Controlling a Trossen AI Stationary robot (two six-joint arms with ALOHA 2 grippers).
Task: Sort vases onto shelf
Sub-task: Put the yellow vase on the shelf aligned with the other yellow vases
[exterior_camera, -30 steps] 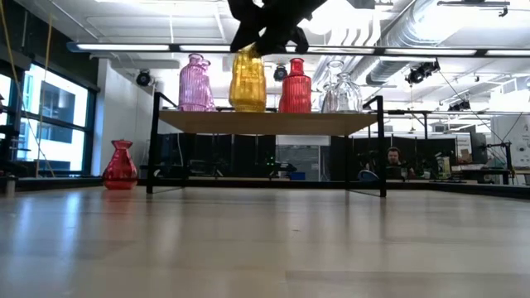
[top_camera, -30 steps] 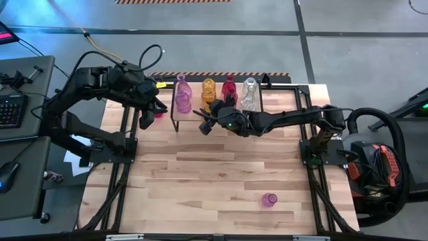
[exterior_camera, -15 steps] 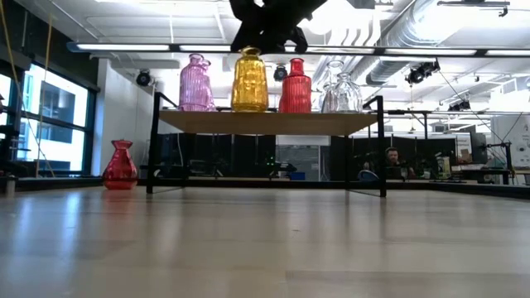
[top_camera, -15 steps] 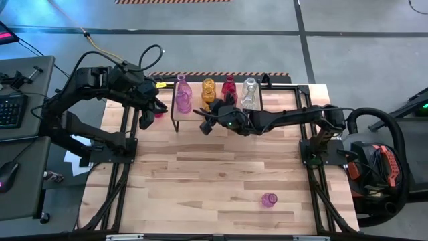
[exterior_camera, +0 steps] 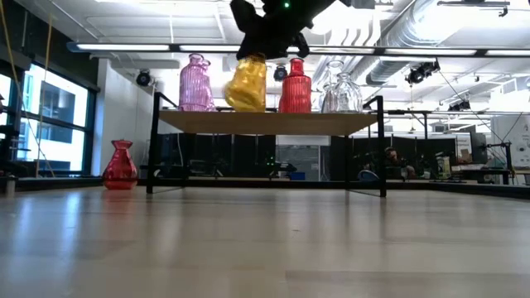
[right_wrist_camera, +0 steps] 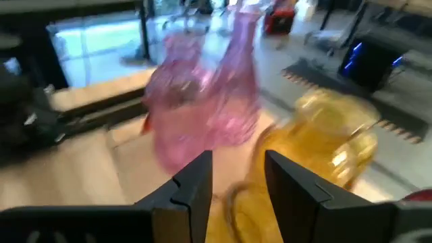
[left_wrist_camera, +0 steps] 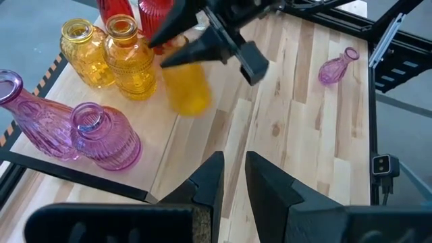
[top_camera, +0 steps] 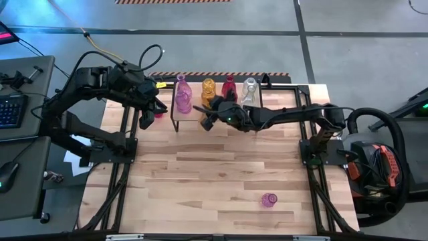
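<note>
Yellow vase point(exterior_camera: 247, 84): we find it tilted on the shelf point(exterior_camera: 265, 122), its neck up among the fingers of the right gripper point(exterior_camera: 269, 45), which hangs just above it; we cannot tell whether those fingers clamp the neck. Pink vases point(exterior_camera: 194, 83) stand beside it, a red vase point(exterior_camera: 295, 86) on its other side. Left gripper point(top_camera: 148, 110): fingers together, beside the shelf's end.

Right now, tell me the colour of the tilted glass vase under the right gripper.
Yellow-amber, ribbed glass vase, tilted on the shelf; clearest in the low view.
</note>
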